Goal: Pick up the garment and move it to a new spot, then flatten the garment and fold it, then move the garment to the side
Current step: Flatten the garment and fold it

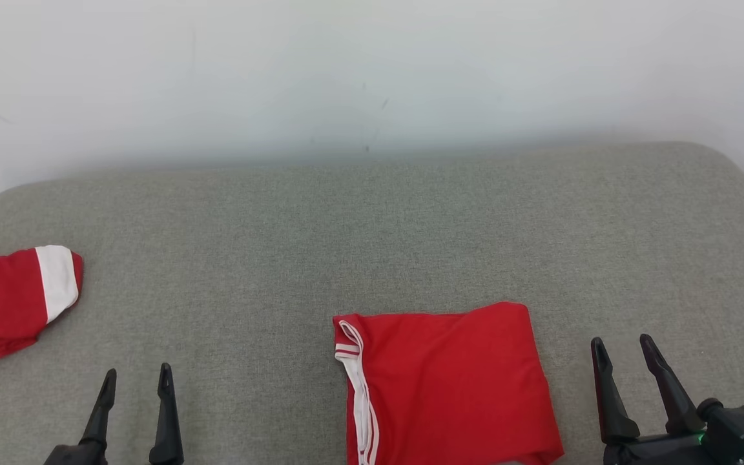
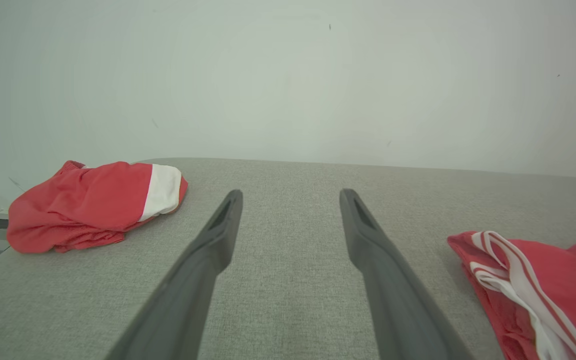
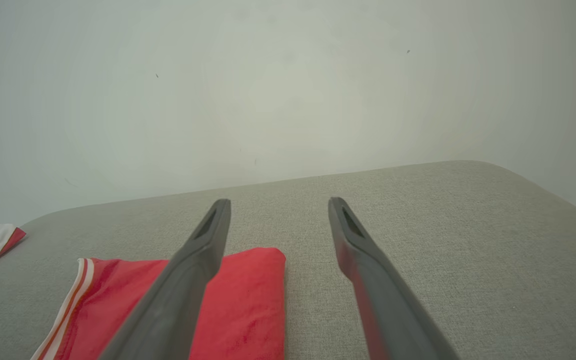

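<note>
While left gripper [image 1: 138, 370] and right gripper [image 1: 622, 341] both sit spread and empty, the folded red garment [image 1: 449, 381] lies on the grey cushion [image 1: 346, 219] between them, just left of the right one, striped edge facing left. Right arm's nearer for the side move, I'd say.

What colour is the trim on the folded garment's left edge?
White with red stripes; the left wrist view shows the trim best.
</note>
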Available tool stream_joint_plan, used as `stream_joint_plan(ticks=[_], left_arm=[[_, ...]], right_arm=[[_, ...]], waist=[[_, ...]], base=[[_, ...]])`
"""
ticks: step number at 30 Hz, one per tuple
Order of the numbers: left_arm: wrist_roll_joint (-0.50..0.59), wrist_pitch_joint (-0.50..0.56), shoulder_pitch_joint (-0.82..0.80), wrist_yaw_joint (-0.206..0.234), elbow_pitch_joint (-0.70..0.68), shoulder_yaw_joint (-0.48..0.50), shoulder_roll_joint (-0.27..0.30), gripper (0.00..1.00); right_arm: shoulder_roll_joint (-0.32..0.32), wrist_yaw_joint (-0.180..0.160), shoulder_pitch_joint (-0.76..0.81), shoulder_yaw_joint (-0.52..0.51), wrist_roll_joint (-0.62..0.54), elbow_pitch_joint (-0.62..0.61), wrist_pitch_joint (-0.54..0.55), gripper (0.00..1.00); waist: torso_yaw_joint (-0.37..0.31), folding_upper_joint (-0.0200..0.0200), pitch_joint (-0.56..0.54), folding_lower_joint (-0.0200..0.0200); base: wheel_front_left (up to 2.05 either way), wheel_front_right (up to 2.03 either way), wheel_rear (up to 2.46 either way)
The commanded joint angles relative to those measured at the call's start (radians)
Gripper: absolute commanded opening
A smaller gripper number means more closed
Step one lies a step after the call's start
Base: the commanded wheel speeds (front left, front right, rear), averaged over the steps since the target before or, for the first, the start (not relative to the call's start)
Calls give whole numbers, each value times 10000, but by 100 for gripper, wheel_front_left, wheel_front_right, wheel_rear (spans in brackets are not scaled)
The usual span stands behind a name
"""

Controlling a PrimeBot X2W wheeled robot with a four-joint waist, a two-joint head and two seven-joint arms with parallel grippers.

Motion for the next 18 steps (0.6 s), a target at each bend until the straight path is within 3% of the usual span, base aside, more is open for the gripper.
stream_joint_plan(ticks=[1,18], left_arm=[[25,-30,133,59,-61,27,11,100],[-167,-30,1026,-46,-769,-71,289,100]], right_arm=[[23,-25,95,-43,-49,-65,2,100],[109,-25,625,-537,-184,-246,143,100]], waist=[[-17,0,-45,1],[174,0,-217,1]], base=[[0,0,0],[0,0,0]])
